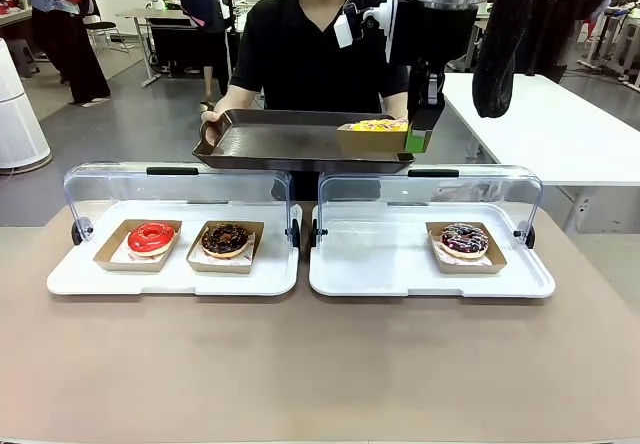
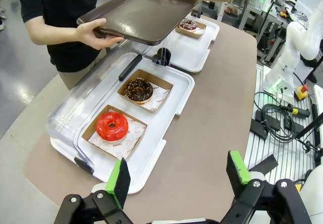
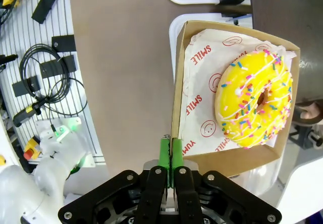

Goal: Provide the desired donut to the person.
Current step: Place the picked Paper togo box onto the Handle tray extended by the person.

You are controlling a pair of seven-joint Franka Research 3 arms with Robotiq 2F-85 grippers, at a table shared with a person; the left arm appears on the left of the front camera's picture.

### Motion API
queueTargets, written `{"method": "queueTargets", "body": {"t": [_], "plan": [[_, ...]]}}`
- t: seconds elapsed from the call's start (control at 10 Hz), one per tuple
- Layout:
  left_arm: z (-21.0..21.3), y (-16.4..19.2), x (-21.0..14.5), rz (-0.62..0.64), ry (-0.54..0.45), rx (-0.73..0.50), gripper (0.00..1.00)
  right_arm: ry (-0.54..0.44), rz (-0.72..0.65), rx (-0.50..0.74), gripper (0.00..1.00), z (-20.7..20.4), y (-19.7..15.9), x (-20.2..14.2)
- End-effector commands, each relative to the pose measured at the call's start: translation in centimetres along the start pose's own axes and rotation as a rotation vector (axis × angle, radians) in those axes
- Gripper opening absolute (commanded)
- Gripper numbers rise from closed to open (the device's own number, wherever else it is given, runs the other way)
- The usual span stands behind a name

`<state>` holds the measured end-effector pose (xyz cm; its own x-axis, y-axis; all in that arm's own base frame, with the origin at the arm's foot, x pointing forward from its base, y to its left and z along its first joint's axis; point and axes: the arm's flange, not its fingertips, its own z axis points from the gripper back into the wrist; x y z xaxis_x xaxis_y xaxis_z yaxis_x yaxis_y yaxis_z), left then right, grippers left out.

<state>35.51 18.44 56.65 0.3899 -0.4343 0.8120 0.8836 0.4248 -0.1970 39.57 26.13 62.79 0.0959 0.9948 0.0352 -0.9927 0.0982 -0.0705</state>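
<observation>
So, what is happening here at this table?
The right end effector, shut on the edge of a cardboard box with the yellow donut, holds it at the brown tray that the person holds out with both hands. The left end effector hangs open over the table. Three other donuts lie in the white trays.

donut point(image 3: 242, 114): yellow, sprinkled — in carton point(image 3: 237, 162) | at corner of person's point(image 1: 310, 56) tray point(image 1: 280, 146)
</observation>
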Motion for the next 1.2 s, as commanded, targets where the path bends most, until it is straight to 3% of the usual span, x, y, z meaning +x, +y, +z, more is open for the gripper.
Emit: {"method": "queueTargets", "body": {"t": [0.0,0.3,0.5,0.7,1.1], "plan": [[0.1,-0.1,0.0,-0.003,-0.014,-0.002,1.00,0.004,-0.002,0.002,0.00,-0.2,0.3,-0.3],[0.1,-0.1,0.0,-0.003,-0.014,-0.002,1.00,0.000,0.000,0.000,0.02,0.0,0.0,0.0],[0.1,-0.1,0.0,-0.003,-0.014,-0.002,1.00,0.012,-0.007,-0.031,0.02,0.9,-1.9,1.9],[0.1,-0.1,0.0,-0.003,-0.014,-0.002,1.00,0.030,-0.021,-0.046,0.02,0.9,-5.4,3.7],[0.1,-0.1,0.0,-0.003,-0.014,-0.002,1.00,-0.015,0.085,-0.039,0.02,-0.8,-12.9,5.0]]}}
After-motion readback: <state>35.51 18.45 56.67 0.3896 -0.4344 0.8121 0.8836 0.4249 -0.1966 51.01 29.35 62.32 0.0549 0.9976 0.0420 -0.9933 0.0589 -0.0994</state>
